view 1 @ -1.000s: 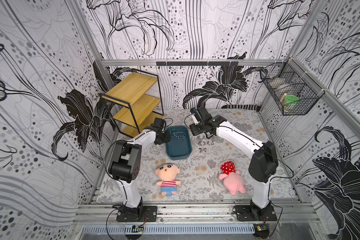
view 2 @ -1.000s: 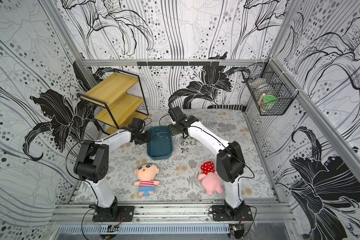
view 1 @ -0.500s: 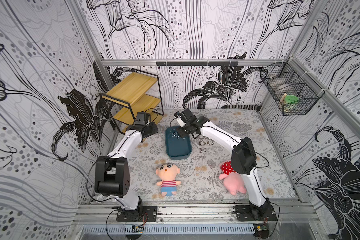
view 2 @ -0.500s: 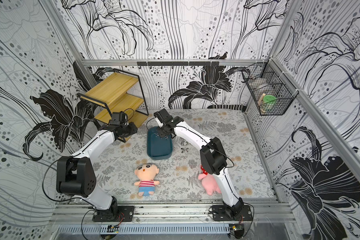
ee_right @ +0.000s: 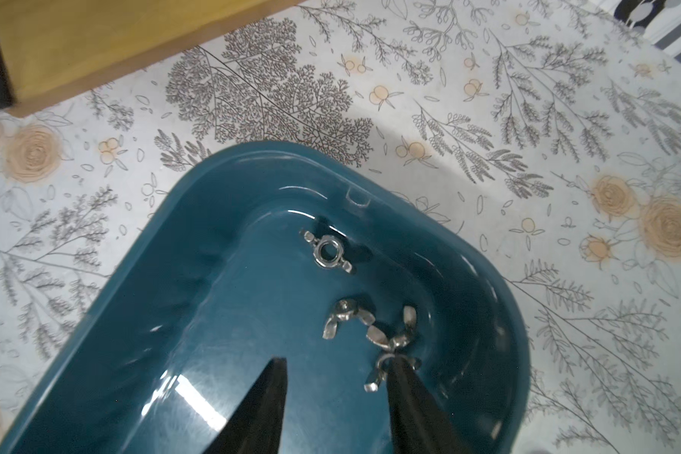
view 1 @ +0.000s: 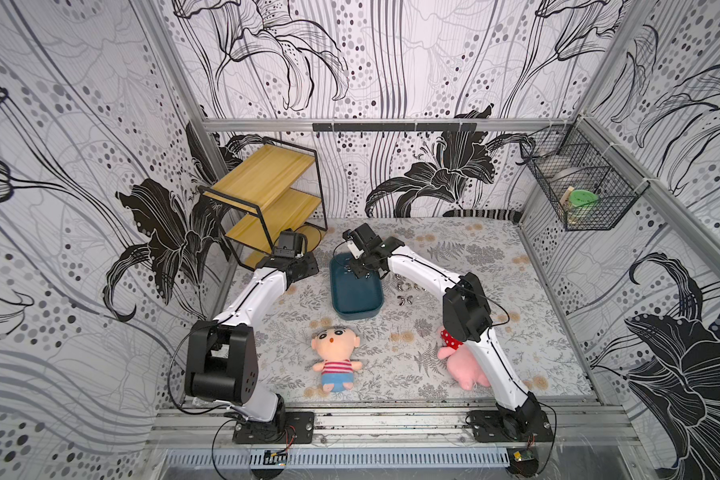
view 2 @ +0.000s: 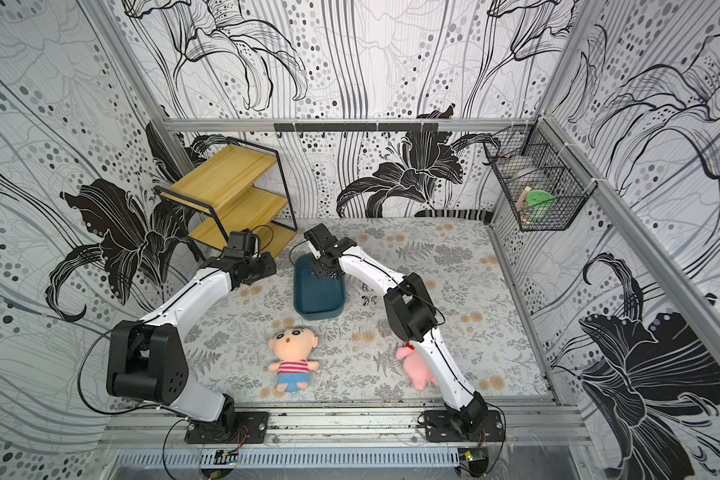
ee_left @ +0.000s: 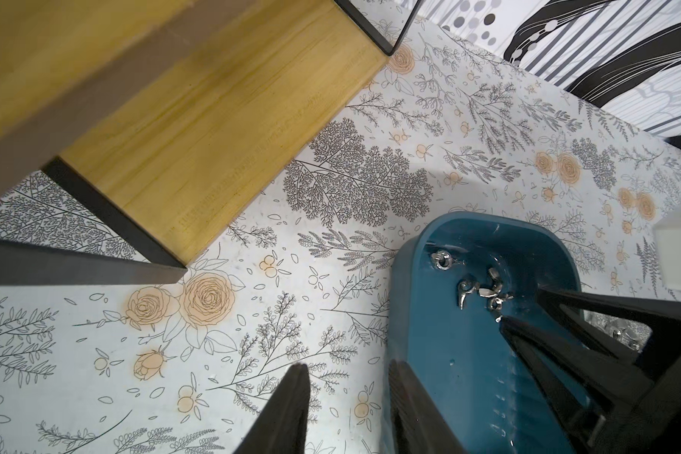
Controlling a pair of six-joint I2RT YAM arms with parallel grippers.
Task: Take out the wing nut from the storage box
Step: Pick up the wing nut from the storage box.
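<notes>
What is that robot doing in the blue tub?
The right gripper is down inside the storage box, jaws apart, one fingertip touching the wing nuts lying there. None is lifted yet. The left gripper hangs open beside the box, holding nothing. Some loose nuts lie on the table outside it.

Black-and-white floral walls (view 1: 391, 62), floral mat (view 1: 479, 257), yellow wooden shelf (view 1: 267, 174), wire basket (view 1: 599, 216)

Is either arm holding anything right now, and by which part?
Nothing is held. The right pincer stands open in the storage box, one fingertip against a wing nut; the left pincer is open, empty.
</notes>
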